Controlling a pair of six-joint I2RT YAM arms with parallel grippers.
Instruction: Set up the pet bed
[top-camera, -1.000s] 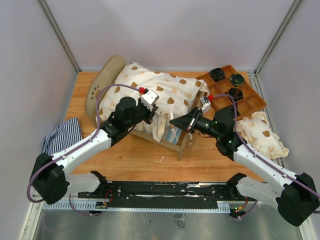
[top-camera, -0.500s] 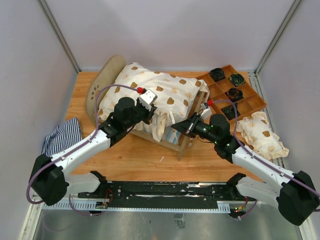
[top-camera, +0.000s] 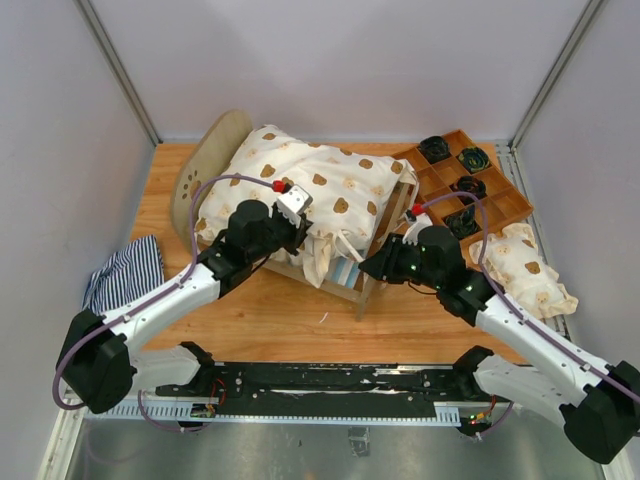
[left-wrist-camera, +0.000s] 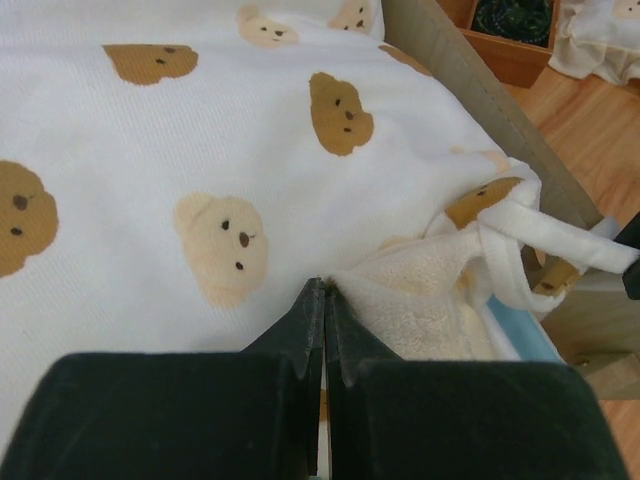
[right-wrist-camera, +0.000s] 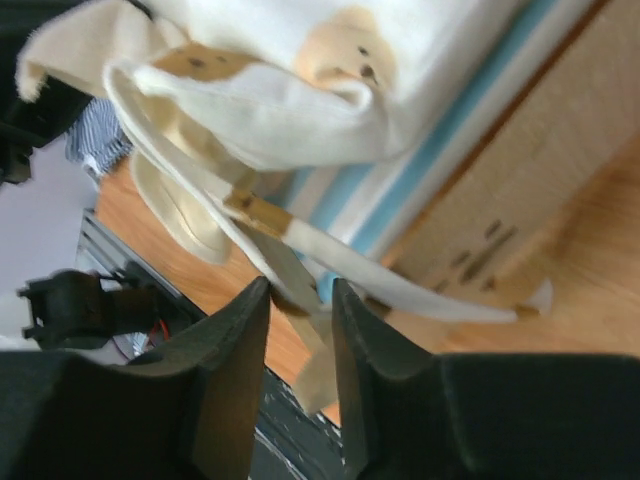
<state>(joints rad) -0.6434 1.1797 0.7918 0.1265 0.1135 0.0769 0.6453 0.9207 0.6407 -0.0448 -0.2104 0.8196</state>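
Observation:
The pet bed (top-camera: 368, 290) stands mid-table, its rounded headboard (top-camera: 205, 160) at the far left. A cream bear-print blanket (top-camera: 320, 185) covers it and spills over the near side. My left gripper (top-camera: 300, 225) is shut on a fold of this blanket (left-wrist-camera: 200, 130), its tips (left-wrist-camera: 325, 290) pinching where the fleecy underside turns up. My right gripper (top-camera: 365, 265) is at the bed's foot corner with its jaws open (right-wrist-camera: 300, 290). A loose blanket strap (right-wrist-camera: 290, 260) hangs blurred between them. The blue-striped mattress (right-wrist-camera: 450, 170) and the plywood frame (right-wrist-camera: 530, 170) show beyond.
A brown compartment tray (top-camera: 510, 210) with dark coiled items sits at the far right. A small bear-print pillow (top-camera: 525, 268) lies near it, by my right arm. A navy striped cloth (top-camera: 125, 272) is bunched at the left table edge.
My right gripper has opened and let go of the blanket strap, drawing back a little toward the near right. The left gripper has stayed shut on the blanket.

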